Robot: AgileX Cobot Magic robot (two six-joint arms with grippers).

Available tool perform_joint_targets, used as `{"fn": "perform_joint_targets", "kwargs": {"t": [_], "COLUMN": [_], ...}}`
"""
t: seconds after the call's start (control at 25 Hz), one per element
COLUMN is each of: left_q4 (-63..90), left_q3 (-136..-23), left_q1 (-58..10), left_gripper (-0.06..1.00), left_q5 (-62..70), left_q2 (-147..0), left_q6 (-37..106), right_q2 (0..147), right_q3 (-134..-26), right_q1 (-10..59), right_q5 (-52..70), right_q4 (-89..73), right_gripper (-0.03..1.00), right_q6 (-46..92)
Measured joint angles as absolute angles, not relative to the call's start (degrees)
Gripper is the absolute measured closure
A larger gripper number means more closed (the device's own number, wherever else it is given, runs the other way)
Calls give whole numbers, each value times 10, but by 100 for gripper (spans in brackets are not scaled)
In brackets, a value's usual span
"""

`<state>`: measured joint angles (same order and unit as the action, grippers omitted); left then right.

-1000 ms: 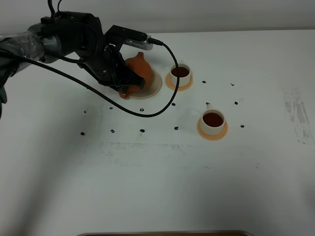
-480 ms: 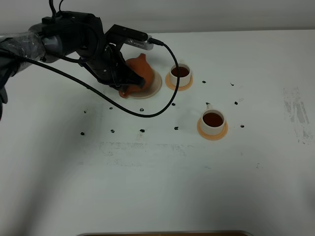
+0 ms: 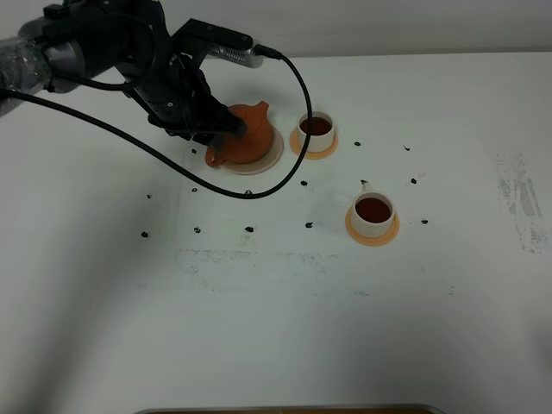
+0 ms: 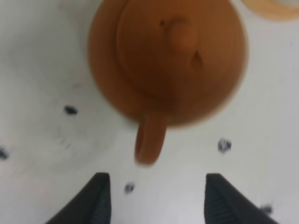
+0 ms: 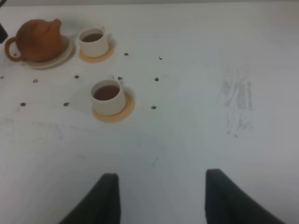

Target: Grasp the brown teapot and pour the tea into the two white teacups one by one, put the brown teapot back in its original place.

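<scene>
The brown teapot (image 3: 248,142) stands upright on the cream saucer (image 3: 272,155) at the back left of the table. Its loop handle (image 4: 150,140) points toward my left gripper (image 4: 156,200), which is open just behind the handle and holds nothing. In the exterior view the left gripper (image 3: 220,129) hovers over the teapot's left side. Two white teacups (image 3: 316,127) (image 3: 373,210) sit on orange coasters, both filled with dark tea. My right gripper (image 5: 161,200) is open and empty above bare table, far from the teapot (image 5: 37,39) and cups (image 5: 93,42) (image 5: 107,95).
A black cable (image 3: 259,185) loops from the left arm across the table in front of the saucer. Small black marks (image 3: 249,229) dot the white tabletop. A worn grey patch (image 3: 522,194) lies at the right. The table's front half is bare.
My left gripper has opened and let go of the teapot's handle, and the arm has drawn up a little. The teapot has settled level on the saucer.
</scene>
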<state>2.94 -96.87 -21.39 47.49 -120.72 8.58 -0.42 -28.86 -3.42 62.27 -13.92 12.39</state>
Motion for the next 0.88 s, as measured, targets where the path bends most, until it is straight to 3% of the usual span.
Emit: {"fn": "perform_joint_targets", "kwargs": {"t": [0.28, 0.64, 0.88], "left_q4": [-41, -53, -55], "left_q3": [-910, -710, -655], "left_q1": [-202, -112, -75], "left_gripper": [47, 47, 47], "left_q5": [529, 519, 525], "left_q2": [-1070, -793, -627], "left_q6": [83, 83, 83], "right_q2": [-4, -4, -4], "right_q3": [-289, -289, -289], "right_q1": [-34, -34, -34], "right_q5": [623, 623, 623], "right_q4": [-141, -141, -142], "right_gripper": [53, 53, 53], "right_q6": [124, 124, 124]}}
